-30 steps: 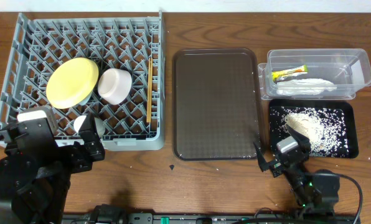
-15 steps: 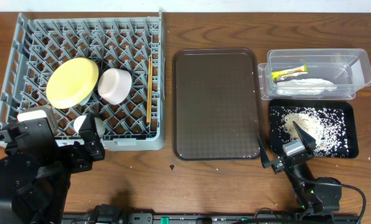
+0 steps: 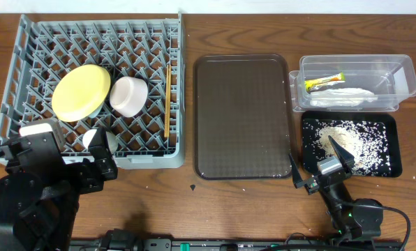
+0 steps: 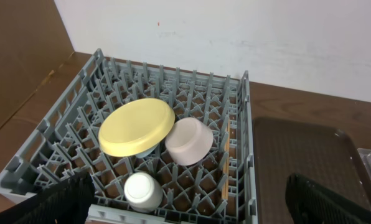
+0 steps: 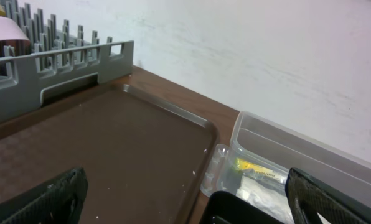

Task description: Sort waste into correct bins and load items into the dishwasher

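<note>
Inside the clear tub (image 3: 400, 71), the wrapper (image 3: 324, 83) bears unreadable print.

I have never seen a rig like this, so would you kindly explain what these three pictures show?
A two-armed robot sits at a table. One picture looks down from above; the other two come from cameras on each wrist. The left gripper and right gripper are open and hold nothing. The grey dish rack holds a yellow plate, a white bowl, a smaller white bowl and chopsticks. Beside it lies a brown serving tray. The clear tub contains a snack wrapper and tissue; the black tray holds rice.
</note>
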Robot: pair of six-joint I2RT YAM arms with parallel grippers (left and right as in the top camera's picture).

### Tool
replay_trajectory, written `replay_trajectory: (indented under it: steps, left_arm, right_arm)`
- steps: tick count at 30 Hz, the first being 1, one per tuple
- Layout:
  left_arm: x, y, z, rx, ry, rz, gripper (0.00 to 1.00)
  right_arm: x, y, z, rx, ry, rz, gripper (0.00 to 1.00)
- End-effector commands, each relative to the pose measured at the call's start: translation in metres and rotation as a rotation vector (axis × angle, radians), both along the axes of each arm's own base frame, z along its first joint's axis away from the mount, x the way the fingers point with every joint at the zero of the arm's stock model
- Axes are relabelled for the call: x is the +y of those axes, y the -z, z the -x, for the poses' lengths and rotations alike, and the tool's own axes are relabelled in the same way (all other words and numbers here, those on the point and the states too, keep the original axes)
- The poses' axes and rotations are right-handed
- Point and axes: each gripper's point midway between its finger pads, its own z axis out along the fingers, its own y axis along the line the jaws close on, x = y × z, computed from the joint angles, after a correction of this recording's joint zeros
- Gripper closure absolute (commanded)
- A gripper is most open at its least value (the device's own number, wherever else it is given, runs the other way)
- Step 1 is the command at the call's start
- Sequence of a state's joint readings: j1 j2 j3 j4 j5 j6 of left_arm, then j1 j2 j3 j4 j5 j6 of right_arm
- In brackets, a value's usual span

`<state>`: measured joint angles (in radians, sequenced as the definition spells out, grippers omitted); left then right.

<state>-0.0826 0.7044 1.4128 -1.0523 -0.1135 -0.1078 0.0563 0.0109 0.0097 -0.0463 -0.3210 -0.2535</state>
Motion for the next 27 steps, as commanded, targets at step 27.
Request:
replay_trajectory:
  steps: [27]
  left_arm:
    - [0.026, 0.113, -0.032, -0.337, -0.137, 0.109, 0.02]
  right_arm:
    - [-0.002, 0.001, -0.001, 0.003, 0.013, -0.013, 0.01]
